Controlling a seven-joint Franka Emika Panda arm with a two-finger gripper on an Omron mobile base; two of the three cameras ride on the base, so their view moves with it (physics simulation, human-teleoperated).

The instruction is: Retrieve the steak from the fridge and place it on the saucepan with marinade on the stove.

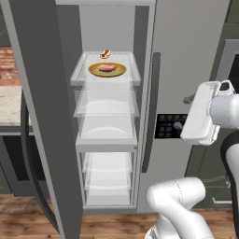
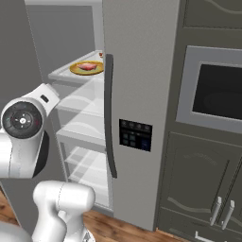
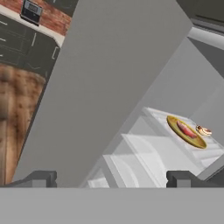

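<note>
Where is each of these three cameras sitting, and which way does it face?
Left base view: behind the arm's left, facing the open tall grey steel fridge; white arm at right.
Right base view: behind its right, facing the shut door and dark dispenser panel; arm at left.
Hand view: on the hand, tilted; open jaws below.
All share the round yellow-olive plate bearing the flat pink-red steak.

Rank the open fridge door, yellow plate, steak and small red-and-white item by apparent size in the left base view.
1. fridge door
2. yellow plate
3. steak
4. red-and-white item, looking clearly smaller than the steak, and it sits farther back.
</note>
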